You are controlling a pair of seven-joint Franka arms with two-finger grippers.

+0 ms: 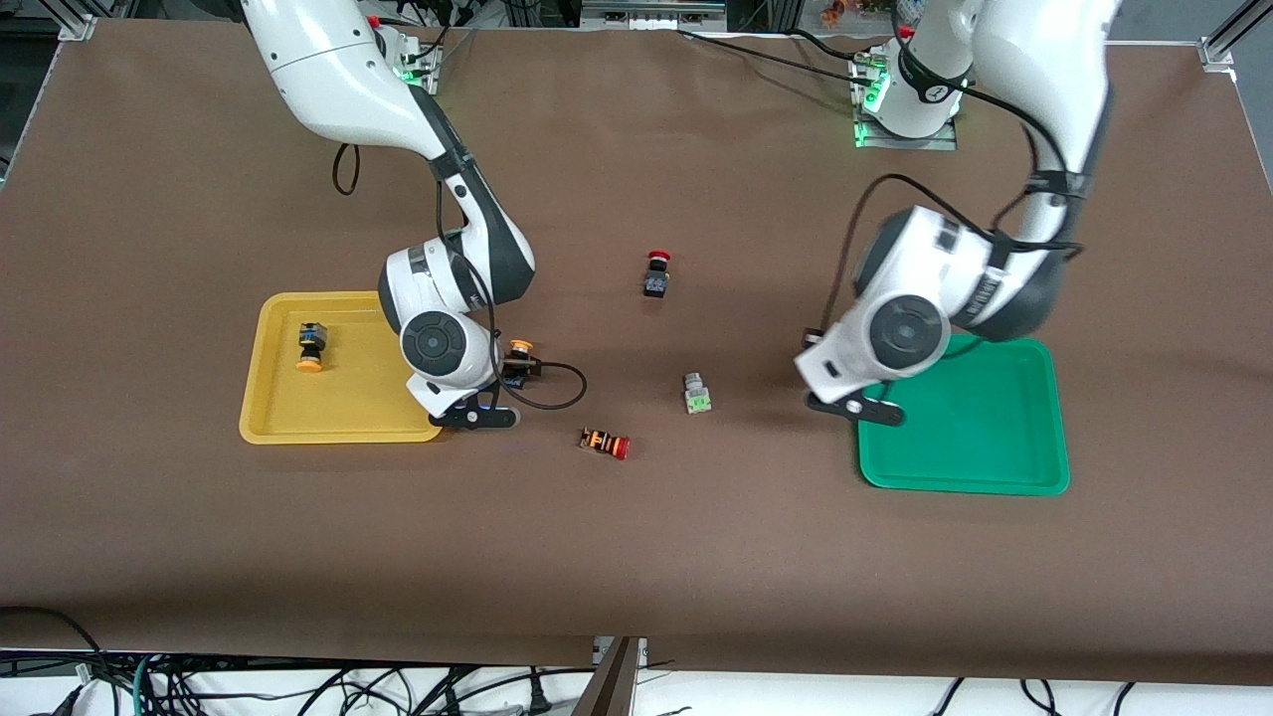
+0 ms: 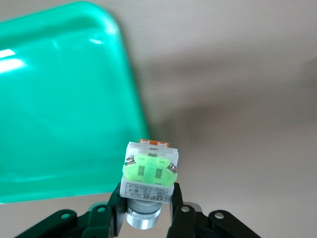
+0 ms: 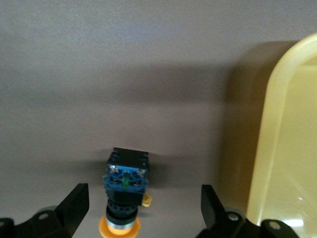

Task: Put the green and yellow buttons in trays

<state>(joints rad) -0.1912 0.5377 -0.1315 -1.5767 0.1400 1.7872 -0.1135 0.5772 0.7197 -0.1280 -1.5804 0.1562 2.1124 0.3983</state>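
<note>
Already one green button [image 2: 148, 174] sits clamped between the fingers [image 2: 176, 203] of the left hand [image 2: 146, 215], its pale block and bright green face turned toward the wrist camera, just beside the rim of the green tray [image 1: 1004, 438] and over the brown desk [image 1: 636, 557]. From the front, the left hand [image 1: 857, 408] hangs over the edge of that tray that faces the middle of the desk. The second green button [image 1: 697, 394] lies on the desk between the two arms.

One yellow button [image 1: 311, 347] lies on its side in the yellow tray [image 1: 298, 423]. The other yellow button [image 3: 125, 191] lies on its side on the desk just beside that tray, between the spread fingers [image 3: 74, 206] of the right hand [image 3: 143, 208], which stands wide and grips nothing. In the front view this button [image 1: 519, 356] shows close against the right hand [image 1: 475, 410].

Two red-capped buttons rest on their sides on the desk: one [image 1: 656, 273] farther from the front camera than the loose green button, one [image 1: 606, 444] nearer.
</note>
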